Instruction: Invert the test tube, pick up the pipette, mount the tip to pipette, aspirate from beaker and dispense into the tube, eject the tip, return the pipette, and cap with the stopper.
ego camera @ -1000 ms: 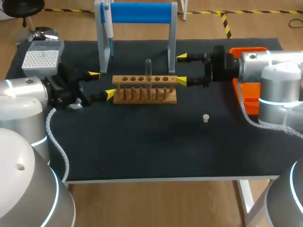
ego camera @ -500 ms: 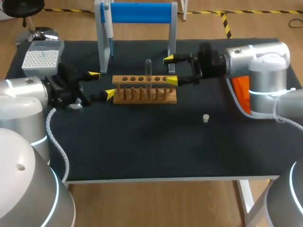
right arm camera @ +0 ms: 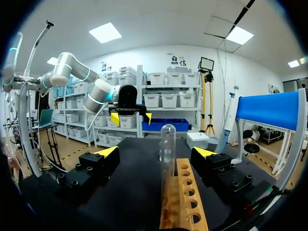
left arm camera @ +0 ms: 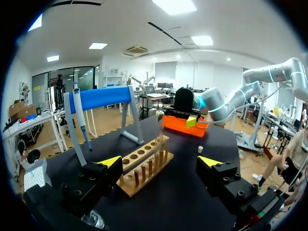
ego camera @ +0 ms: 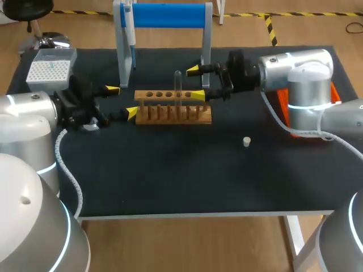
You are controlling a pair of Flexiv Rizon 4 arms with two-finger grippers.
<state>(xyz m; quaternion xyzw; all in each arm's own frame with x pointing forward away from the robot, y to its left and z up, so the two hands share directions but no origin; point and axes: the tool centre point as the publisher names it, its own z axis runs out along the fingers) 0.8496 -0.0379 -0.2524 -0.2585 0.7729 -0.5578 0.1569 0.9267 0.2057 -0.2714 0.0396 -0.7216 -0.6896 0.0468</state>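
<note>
My right pincer (ego camera: 195, 83) hangs released over the rear middle of the worktop (ego camera: 170, 181), its yellow tips spread, with the test tube (ego camera: 178, 85) just ahead of the gap and touched by neither. The tube is clear glass and faint from above. My right wrist view shows it better: it stands upright in the wooden rack (ego camera: 173, 107) with its rounded closed end on top, though its lower part is lost behind the rack's bar. My left pincer (ego camera: 122, 101) is released too, fingers wide at the rack's left end. From above I cannot tell whether its nearer tip touches the wood. A bit of clear glass (left arm camera: 91, 219) shows under my left finger in the left wrist view, cut off so that I cannot name it. The orange tray (ego camera: 334, 93) at the right edge is mostly hidden behind my right arm from above, while my left wrist view shows its long side whole. The stopper (ego camera: 247, 141) lies alone toward the right of the worktop, well apart from the rack, and my right wrist view misses it. The pipette (ego camera: 129, 28) hangs on the blue stand (ego camera: 164, 15) at the rear edge. The tip box (ego camera: 50, 68) sits in the rear left corner.
</note>
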